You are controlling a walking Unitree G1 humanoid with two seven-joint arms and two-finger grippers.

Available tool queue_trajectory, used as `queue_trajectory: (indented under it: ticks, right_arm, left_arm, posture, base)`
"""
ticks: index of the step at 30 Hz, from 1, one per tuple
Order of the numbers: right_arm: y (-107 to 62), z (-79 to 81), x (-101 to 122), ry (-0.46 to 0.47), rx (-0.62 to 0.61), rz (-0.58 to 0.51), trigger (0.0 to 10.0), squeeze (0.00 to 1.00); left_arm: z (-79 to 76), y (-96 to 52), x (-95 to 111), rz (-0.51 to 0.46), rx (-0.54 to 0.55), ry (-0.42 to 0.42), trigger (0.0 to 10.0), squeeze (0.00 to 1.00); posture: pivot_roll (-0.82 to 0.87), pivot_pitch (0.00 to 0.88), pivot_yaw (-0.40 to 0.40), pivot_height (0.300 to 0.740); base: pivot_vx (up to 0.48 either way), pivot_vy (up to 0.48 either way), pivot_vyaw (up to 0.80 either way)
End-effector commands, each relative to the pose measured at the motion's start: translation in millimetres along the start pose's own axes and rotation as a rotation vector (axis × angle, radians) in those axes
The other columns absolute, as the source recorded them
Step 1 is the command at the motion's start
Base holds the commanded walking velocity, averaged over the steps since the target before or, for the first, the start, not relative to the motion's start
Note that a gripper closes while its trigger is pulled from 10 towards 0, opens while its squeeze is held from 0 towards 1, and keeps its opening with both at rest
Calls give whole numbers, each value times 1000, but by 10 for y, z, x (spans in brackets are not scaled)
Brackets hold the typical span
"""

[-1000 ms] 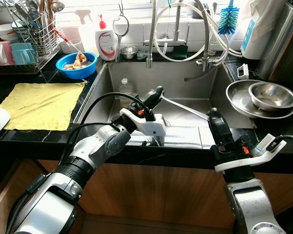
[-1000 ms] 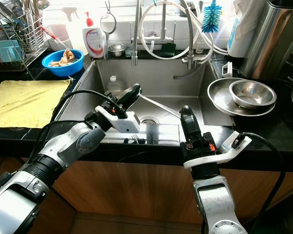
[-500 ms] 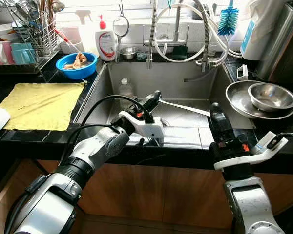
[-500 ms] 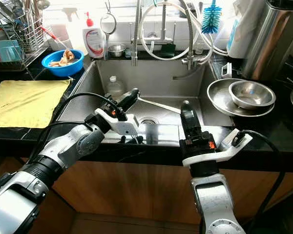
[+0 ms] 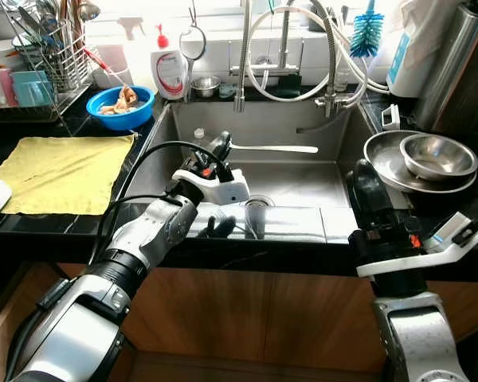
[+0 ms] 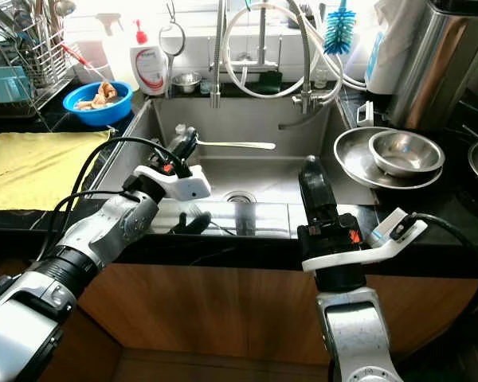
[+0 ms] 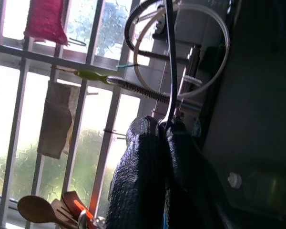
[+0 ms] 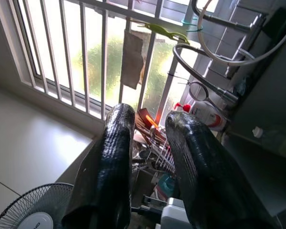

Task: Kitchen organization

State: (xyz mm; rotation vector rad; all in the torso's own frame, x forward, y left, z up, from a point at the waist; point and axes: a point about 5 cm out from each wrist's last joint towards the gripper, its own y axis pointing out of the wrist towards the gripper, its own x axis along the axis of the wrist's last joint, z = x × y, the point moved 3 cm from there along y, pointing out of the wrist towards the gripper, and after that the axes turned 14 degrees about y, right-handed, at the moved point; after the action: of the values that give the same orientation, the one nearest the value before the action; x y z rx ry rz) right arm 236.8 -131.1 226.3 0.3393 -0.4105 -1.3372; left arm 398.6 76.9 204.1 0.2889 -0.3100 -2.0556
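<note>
While my left gripper [image 5: 220, 146] pinches the long utensil [image 5: 275, 149] by its handle, level above the sink [image 5: 303, 179] to clear the walls, my right gripper [image 5: 365, 181] waits part-open, empty, at the front rim

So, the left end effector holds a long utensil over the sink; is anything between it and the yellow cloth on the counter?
Nothing visible blocks it. The left end effector grips the long metal utensil above the sink; the yellow cloth lies bare on the counter to its left.
</note>
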Motion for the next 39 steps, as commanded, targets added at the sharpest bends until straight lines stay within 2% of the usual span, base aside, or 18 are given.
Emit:
queue_trajectory:
  ticks: [1, 4, 5, 7, 9, 10, 11, 13, 15, 17, 19, 21, 22, 24, 25, 35, 39]
  right_arm:
    - [-43, 90, 4, -21, 29, -7, 10000, 0]
    - [-57, 128, 71, -124, 24, -12, 10000, 0]
    - [-66, 95, 168, -262, -35, -34, 10000, 0]
    - [-77, 47, 289, -443, -114, -60, 10000, 0]
    - [-112, 7, 470, -643, -198, -116, 10000, 0]
    - [-142, 1, 575, -700, -227, -156, 10000, 0]
    - [-164, -1, 638, -725, -243, -182, 10000, 0]
    - [-245, -27, 817, -905, -327, -223, 10000, 0]
    - [-357, -120, 976, -1098, -440, -235, 10000, 0]
    - [-426, -183, 1035, -1217, -495, -225, 10000, 0]
    - [-465, -221, 1042, -1267, -511, -233, 10000, 0]
    - [-517, -268, 1059, -1364, -542, -241, 10000, 0]
    - [-550, -319, 1028, -1436, -544, -224, 10000, 0]
    - [-560, -331, 1026, -1456, -549, -223, 10000, 0]
    - [-589, -352, 1040, -1497, -565, -235, 10000, 0]
    - [-587, -395, 1034, -1557, -541, -250, 10000, 0]
    - [-588, -443, 1005, -1542, -541, -241, 10000, 0]
  left_arm:
    - [2, 33, -42, 17, -19, 3, 10000, 0]
    - [-44, 25, -29, 28, -51, -117, 10000, 0]
    - [-74, 15, -65, 87, -64, -312, 10000, 0]
    - [-91, 9, -133, 162, -64, -519, 10000, 0]
    - [-82, 10, -189, 203, -52, -685, 10000, 0]
    - [-79, 11, -210, 217, -49, -757, 10000, 0]
    - [-78, 12, -222, 222, -47, -798, 10000, 0]
    - [-67, 12, -249, 227, -40, -899, 10000, 0]
    - [-84, -4, -277, 229, -46, -983, 10000, 0]
    - [-108, -23, -291, 226, -55, -1030, 10000, 0]
    - [-119, -41, -301, 216, -55, -1097, 10000, 0]
    - [-148, -71, -313, 217, -63, -1130, 10000, 0]
    - [-227, -127, -356, 255, -67, -1148, 10000, 0]
    - [-255, -144, -368, 268, -72, -1153, 10000, 0]
    - [-302, -177, -393, 286, -83, -1167, 10000, 0]
    - [-549, -283, -358, 362, -171, -1228, 10000, 0]
    - [-619, -306, -333, 382, -205, -1247, 10000, 0]
  posture:
    - [-43, 0, 48, 740]
    - [-43, 0, 48, 740]
    - [-42, 0, 50, 740]
    - [-47, 0, 53, 740]
    - [-48, 0, 54, 740]
    - [-48, 0, 55, 740]
    - [-47, 0, 55, 740]
    - [-52, 0, 57, 740]
    - [-54, 0, 59, 740]
    - [-52, 0, 59, 740]
    - [-53, 0, 60, 740]
    - [-50, 0, 60, 740]
    - [-48, 0, 61, 740]
    - [-50, 0, 61, 740]
    - [-53, 0, 62, 740]
    - [-61, 0, 63, 740]
    - [-62, 0, 64, 740]
  base:
    - [0, 0, 0]
    - [0, 0, 0]
    - [0, 0, 0]
    - [0, 0, 0]
    - [0, 0, 0]
    - [0, 0, 0]
    - [0, 0, 0]
    - [0, 0, 0]
    - [0, 0, 0]
    - [0, 0, 0]
    - [0, 0, 0]
    - [0, 0, 0]
    - [0, 0, 0]
    - [0, 0, 0]
    - [0, 0, 0]
    - [0, 0, 0]
    - [0, 0, 0]
